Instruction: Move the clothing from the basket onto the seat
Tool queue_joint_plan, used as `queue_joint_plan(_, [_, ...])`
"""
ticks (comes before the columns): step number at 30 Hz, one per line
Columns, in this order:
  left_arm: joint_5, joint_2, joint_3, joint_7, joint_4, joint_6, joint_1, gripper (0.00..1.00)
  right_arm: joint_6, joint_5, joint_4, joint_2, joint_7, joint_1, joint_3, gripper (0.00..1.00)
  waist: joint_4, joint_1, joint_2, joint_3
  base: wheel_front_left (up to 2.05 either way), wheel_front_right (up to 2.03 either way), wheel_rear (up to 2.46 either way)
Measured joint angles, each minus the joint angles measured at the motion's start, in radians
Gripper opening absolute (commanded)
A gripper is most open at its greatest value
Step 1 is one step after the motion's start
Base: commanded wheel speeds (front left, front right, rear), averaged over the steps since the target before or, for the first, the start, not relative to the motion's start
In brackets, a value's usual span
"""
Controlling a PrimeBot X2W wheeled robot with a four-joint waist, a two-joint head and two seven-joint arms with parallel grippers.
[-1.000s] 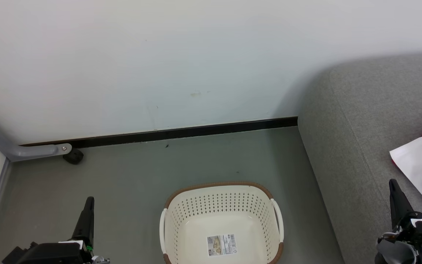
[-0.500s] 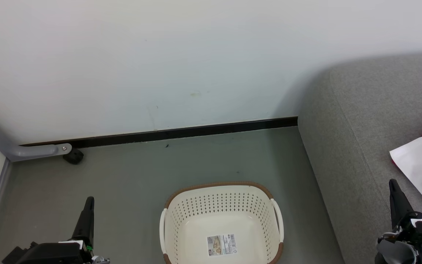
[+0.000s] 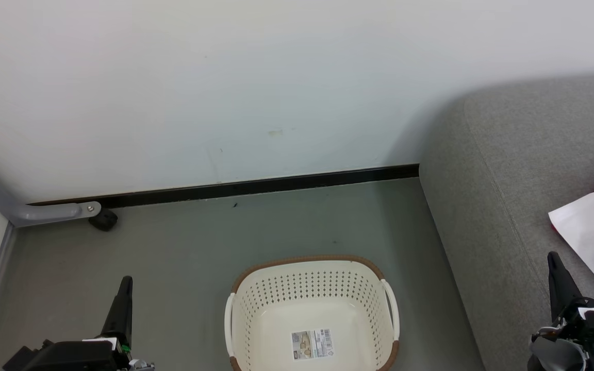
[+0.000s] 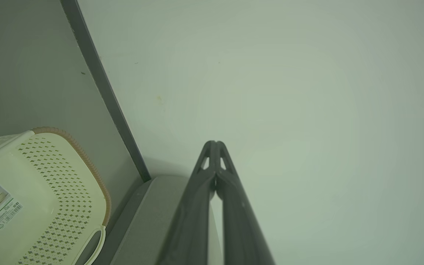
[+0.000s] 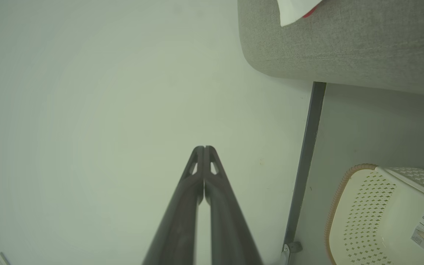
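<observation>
One laundry basket (image 3: 307, 286), one paper label (image 3: 312, 344) inside. One grey sofa (image 3: 498, 170). Red-and-white clothing (image 3: 586, 232): one heap, garment count unclear. Two: left gripper (image 3: 126, 282), right gripper (image 3: 552, 256). One black caster (image 3: 103, 220).

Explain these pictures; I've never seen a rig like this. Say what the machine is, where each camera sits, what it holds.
It is a wheeled robot with two arms. The wide picture comes from its head, looking down; the other two come from wrist cameras looking along each arm's fingers. The left gripper and right gripper are shut, holding nothing. On the floor stands a cream basket with a paper label inside. Red and white clothing lies on the grey seat.
</observation>
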Motion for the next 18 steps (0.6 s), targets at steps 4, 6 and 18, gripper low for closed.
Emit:
queue_joint_plan(4, [0.0,0.0,0.0,0.0,-0.001,0.0,0.0,0.0,0.0,0.0,0.0,0.0,0.0,0.0,0.0,0.0,0.0,0.0,0.0,0.0,0.0,0.0,0.0])
queue_joint_plan(6, [0.0,0.0,0.0,0.0,-0.001,0.0,0.0,0.0,0.0,0.0,0.0,0.0,0.0,0.0,0.0,0.0,0.0,0.0,0.0,0.0,0.0,0.0,0.0])
queue_joint_plan(18, [0.0,0.0,0.0,0.0,-0.002,0.0,0.0,0.0,0.0,0.0,0.0,0.0,0.0,0.0,0.0,0.0,0.0,0.0,0.0,0.0,0.0,0.0,0.0])
